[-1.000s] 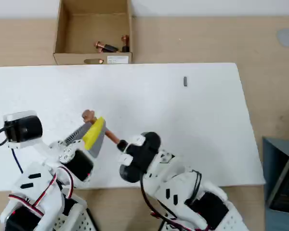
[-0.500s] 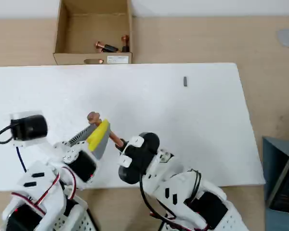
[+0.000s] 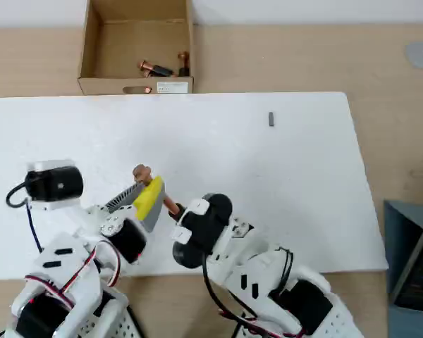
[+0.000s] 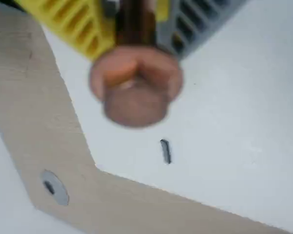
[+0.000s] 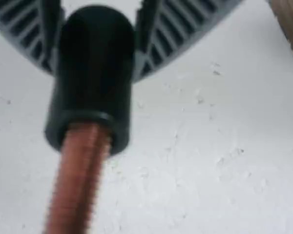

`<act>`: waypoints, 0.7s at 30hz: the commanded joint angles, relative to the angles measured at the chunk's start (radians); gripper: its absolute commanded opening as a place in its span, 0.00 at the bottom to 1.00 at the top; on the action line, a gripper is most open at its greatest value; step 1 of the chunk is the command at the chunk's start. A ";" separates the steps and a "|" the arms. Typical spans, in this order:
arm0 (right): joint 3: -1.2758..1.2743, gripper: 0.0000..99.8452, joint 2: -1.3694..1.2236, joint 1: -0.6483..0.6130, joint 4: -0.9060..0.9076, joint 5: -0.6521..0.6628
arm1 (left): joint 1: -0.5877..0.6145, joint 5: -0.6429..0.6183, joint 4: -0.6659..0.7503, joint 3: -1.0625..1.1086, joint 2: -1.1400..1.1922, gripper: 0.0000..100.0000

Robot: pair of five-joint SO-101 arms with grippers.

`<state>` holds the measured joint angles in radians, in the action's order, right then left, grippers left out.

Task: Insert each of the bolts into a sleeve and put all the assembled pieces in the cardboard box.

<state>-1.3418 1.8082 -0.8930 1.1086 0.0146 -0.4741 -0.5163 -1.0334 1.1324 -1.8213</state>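
Presently: left gripper (image 3: 144, 191), jaws clamped on the copper bolt (image 4: 135, 87) just behind its head, at the near left of the white mat (image 3: 289, 183). Right gripper (image 5: 96, 34), just right of it, jaws closed around the black sleeve (image 5: 93, 78); the bolt's threaded end sits inside the sleeve's mouth. Cardboard box (image 3: 87, 49), far left, off the mat, holding assembled pieces (image 3: 155, 69). Small dark part (image 3: 271, 119), far right on the mat.

One end of the bolt (image 5: 75, 180) is hidden inside the sleeve (image 5: 90, 73), the other in full view.
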 commanded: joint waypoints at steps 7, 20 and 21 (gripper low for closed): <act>0.005 0.01 0.120 -0.005 -0.025 0.006 | -0.081 0.120 0.014 -0.009 -0.004 0.00; 0.005 0.01 0.120 -0.005 -0.025 0.008 | -0.172 0.253 -0.035 -0.002 -0.004 0.00; 0.005 0.01 0.120 -0.005 -0.025 0.008 | -0.172 0.249 -0.051 -0.002 -0.004 0.00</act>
<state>-1.3403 1.8082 -0.8915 1.1086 0.0115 -0.6183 -0.2723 -1.0610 1.1324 -1.8228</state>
